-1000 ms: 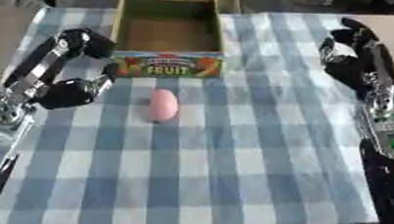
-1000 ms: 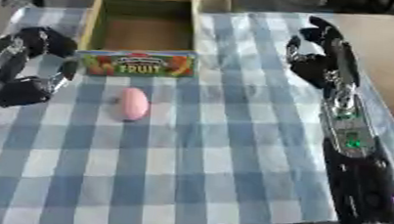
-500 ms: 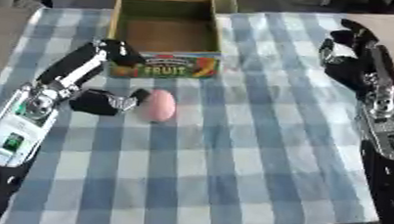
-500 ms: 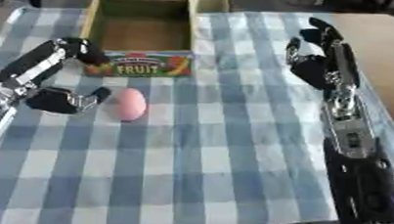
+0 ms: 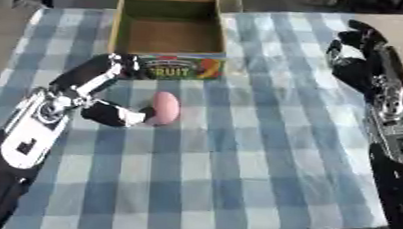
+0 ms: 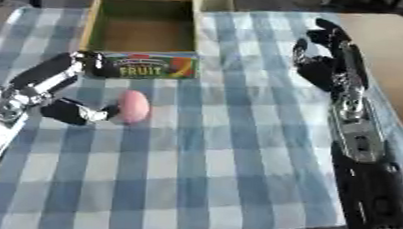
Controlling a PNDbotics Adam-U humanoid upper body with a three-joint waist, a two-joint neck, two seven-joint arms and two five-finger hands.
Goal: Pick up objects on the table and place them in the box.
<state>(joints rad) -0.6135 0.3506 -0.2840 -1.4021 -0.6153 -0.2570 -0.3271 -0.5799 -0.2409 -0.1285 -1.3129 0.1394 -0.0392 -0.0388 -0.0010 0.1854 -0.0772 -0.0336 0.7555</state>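
A pink egg-shaped object point(image 5: 164, 107) lies on the blue checked tablecloth, a short way in front of the open cardboard fruit box point(image 5: 165, 71). My left hand point(image 5: 100, 100) is just left of it, open, its thumb reaching the object's near side and its fingers arched over toward the box's front wall. No fingers are curled round the object. My right hand point(image 5: 358, 56) hangs open over the table's right side, far from the object. The box looks empty inside.
The bare table edge point(image 6: 393, 48) shows at the right beyond the cloth. The cloth point(image 5: 236, 178) stretches toward me in front of the pink object. Dark chair shapes stand behind the box.
My left hand has come in from the left edge toward the pink object until its thumb meets it. The right hand has stayed put.
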